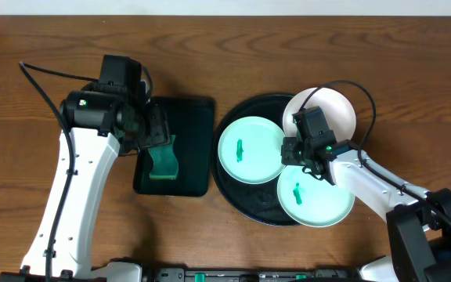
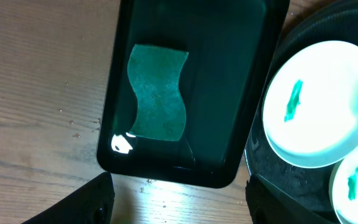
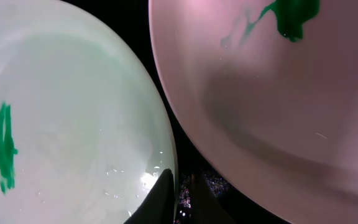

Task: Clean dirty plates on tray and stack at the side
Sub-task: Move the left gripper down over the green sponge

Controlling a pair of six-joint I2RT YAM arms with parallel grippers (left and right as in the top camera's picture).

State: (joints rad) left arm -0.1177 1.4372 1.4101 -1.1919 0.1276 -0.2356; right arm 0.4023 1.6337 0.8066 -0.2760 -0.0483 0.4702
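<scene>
Dirty plates [image 1: 249, 150], round, glossy, green-smeared; left fingers [image 2: 86, 202] spread empty, right fingers [image 3: 160, 200] closed.

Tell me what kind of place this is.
Probably a lab tabletop for dishwashing: brown wooden table, green wavy sponge in a black rectangular tray, green-smeared pale plates on a round glossy black tray.

On the large round glossy black tray [image 1: 253, 202], raised rim, right of centre on the bench [image 1: 413, 70]: three round shallow dirty plates [image 1: 265, 160], all lying flat and crowded together. At the left, a mint plate [image 1: 247, 149] with a short green smear at its centre; at the near right, a second mint plate [image 1: 315, 196] smeared likewise, its edge meeting the first's. At the far right, a white plate [image 1: 335, 106], also smeared green, reaching out over the rim.
</scene>
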